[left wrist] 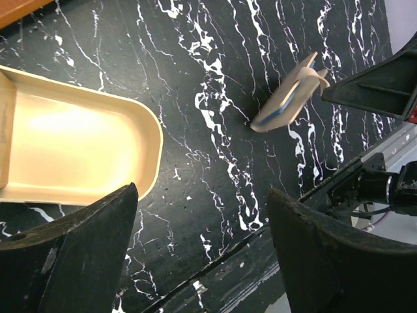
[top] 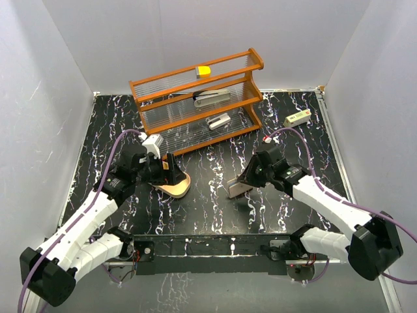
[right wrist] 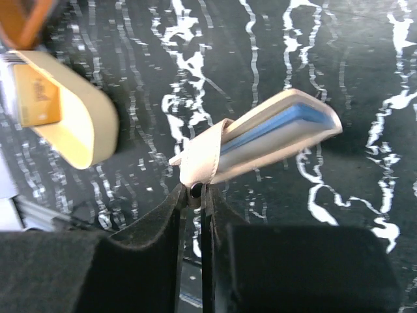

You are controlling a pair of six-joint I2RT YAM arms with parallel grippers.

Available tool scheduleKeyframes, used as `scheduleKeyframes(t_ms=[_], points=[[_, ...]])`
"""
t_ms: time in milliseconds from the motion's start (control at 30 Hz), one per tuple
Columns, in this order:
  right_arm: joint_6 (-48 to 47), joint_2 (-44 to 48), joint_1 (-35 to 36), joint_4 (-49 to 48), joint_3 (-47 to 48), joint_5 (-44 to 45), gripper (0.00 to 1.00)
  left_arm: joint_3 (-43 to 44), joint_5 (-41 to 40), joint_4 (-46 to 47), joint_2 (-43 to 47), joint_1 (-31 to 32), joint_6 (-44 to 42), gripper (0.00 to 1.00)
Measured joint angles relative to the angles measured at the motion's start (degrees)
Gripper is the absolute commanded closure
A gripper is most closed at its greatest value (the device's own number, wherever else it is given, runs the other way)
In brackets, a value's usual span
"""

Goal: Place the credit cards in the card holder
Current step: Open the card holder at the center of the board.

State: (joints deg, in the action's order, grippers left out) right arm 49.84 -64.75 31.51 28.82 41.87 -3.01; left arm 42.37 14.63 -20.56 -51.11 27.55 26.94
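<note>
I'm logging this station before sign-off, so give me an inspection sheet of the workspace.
Surface: black marbled table.
Job's things: tan card holder, blue edge inside; credit cards, an orange one in the cream tray.
Clutter: wooden rack holding staplers; small box; cream tray.
Grippers: left gripper open over the cream tray; right gripper, fingers shut on the card holder's flap.
Cables: purple cable along each arm.
Surroundings: white walls.

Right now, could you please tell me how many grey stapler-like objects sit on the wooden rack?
2. The larger stapler lies on the middle shelf of the wooden rack; the smaller stapler lies on the bottom shelf. Others may be hidden behind the slats.
</note>
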Motion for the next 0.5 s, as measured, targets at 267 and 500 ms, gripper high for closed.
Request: scheduleKeyframes(t_ms=[267, 500], points=[[3.4, 5.5, 0.0, -1.4, 0.0, -6.2, 1.00, -0.4, 2.8, 3.4, -1.5, 0.8, 1.2, 0.27], [7.2, 10.7, 0.0, -1.6, -0.3, -10.6, 1.00, -3.2, 3.9, 7.3, -1.6, 3.5, 0.1, 0.32]])
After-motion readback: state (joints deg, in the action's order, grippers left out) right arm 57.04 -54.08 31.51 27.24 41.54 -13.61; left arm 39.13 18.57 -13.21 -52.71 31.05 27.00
